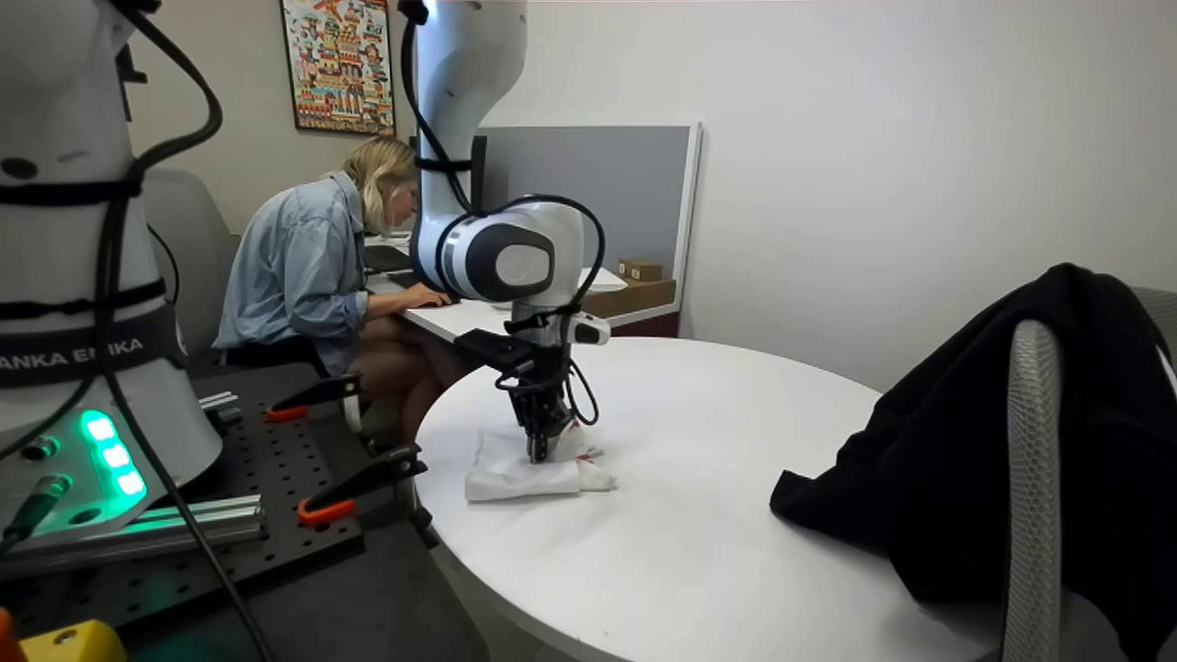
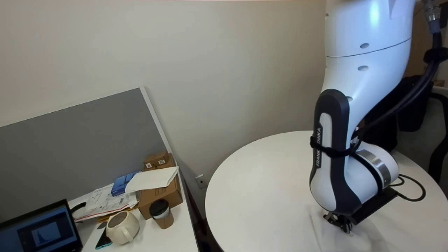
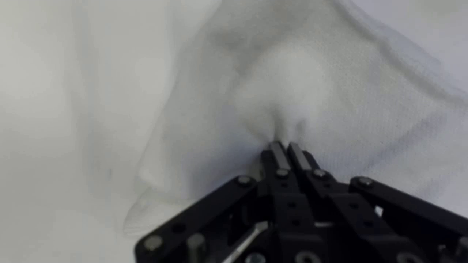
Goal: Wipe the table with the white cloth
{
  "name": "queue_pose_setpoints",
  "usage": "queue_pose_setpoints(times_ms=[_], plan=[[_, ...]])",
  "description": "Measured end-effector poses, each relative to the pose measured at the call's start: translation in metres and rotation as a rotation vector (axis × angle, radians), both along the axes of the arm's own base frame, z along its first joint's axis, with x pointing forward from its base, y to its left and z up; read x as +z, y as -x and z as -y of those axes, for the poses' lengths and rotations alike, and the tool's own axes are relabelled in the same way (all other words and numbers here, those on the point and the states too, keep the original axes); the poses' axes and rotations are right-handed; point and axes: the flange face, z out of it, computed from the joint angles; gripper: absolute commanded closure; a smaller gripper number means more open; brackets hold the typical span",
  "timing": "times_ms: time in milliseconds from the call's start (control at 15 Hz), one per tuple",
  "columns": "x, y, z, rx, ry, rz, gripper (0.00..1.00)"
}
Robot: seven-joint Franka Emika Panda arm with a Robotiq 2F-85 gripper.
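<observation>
The gripper [image 3: 285, 143], its jaws almost meeting, pinches the white cloth [image 1: 519, 478] upon the table [image 1: 717, 460]; grasping seems done, while the wiping (how much, I cannot tell) probably remains.

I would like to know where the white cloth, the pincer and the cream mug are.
White cloth [image 1: 522, 479]: in an exterior view, on its near part.
Pincer [image 3: 285, 145]: in the wrist view, midway between its fingertips.
Cream mug [image 2: 118, 231]: in an exterior view, on its body.
</observation>
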Motion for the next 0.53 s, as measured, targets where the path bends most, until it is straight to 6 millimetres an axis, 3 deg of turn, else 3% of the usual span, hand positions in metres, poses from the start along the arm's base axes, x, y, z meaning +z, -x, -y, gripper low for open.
queue_pose_setpoints(times_ms=[267,533], plan=[[0.000,-0.003,-0.053,0.085,0.002,-0.005,0.99],[-0.002,-0.033,-0.083,0.075,0.035,-0.065,0.99]])
